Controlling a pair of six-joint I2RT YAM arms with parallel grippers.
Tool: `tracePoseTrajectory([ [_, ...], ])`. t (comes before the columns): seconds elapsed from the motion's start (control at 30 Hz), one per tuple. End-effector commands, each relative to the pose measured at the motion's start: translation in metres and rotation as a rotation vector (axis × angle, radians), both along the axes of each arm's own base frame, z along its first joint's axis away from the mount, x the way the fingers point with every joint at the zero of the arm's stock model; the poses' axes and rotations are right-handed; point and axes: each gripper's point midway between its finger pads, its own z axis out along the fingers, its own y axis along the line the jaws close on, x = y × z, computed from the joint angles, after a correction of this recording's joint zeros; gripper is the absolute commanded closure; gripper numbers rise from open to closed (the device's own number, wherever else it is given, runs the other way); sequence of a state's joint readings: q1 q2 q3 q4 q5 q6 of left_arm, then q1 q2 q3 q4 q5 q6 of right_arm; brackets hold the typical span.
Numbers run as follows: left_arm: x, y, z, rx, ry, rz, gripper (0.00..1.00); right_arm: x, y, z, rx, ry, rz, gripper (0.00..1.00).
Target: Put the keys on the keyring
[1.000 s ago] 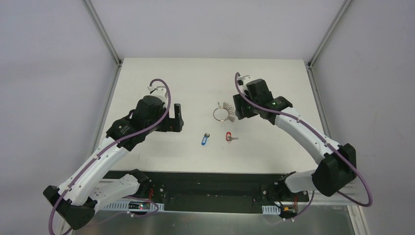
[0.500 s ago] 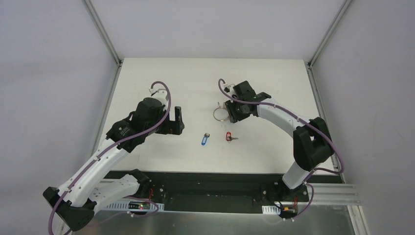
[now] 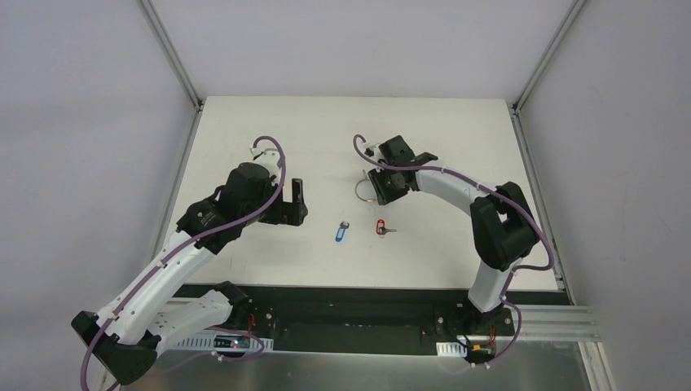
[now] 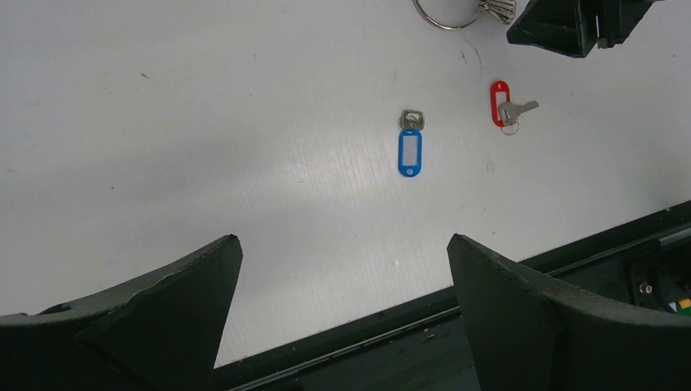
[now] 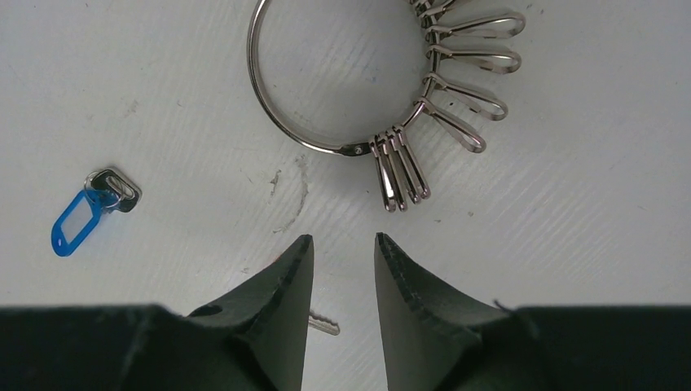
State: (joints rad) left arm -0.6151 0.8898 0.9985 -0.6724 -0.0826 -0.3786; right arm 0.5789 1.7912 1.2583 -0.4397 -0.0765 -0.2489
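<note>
Just now the right gripper (image 5: 342, 240) has swung in beside the keyring (image 5: 326, 147), narrowing to a slim gap, empty. The blue key (image 5: 77, 220) and red key (image 3: 380, 227) lie loose on the worktop (image 3: 456, 147). The left gripper (image 4: 342, 240) hangs wide open, empty. Threading hasn't begun.

Overhead and both wrist views share the keyring (image 5: 356, 149).

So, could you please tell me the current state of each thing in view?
Keyring: flat on the table, ungripped.
Blue key: loose on the table, off the keyring.
Red key: loose on the table, off the keyring.
Left gripper: wide open, empty.
Right gripper: narrowly open, empty, just short of the keyring.
</note>
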Motion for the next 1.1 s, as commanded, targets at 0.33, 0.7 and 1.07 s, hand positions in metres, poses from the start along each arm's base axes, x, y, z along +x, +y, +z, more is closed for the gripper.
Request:
tracePoseTrajectory([
  [0.33, -0.001, 0.001, 0.002, -0.001, -0.007, -0.013, 0.0, 0.021, 0.01, -0.001, -0.017, -0.048, 0.015, 0.65],
  [0.7, 0.0, 0.002, 0.0, -0.002, 0.0, -0.009, 0.0, 0.025, 0.008, -0.006, -0.049, -0.052, 0.023, 0.66],
  [1.07, 0.001, 0.001, -0.001, -0.005, 0.009, -0.01, 0.0, 0.027, 0.005, -0.009, -0.067, -0.058, 0.025, 0.68],
])
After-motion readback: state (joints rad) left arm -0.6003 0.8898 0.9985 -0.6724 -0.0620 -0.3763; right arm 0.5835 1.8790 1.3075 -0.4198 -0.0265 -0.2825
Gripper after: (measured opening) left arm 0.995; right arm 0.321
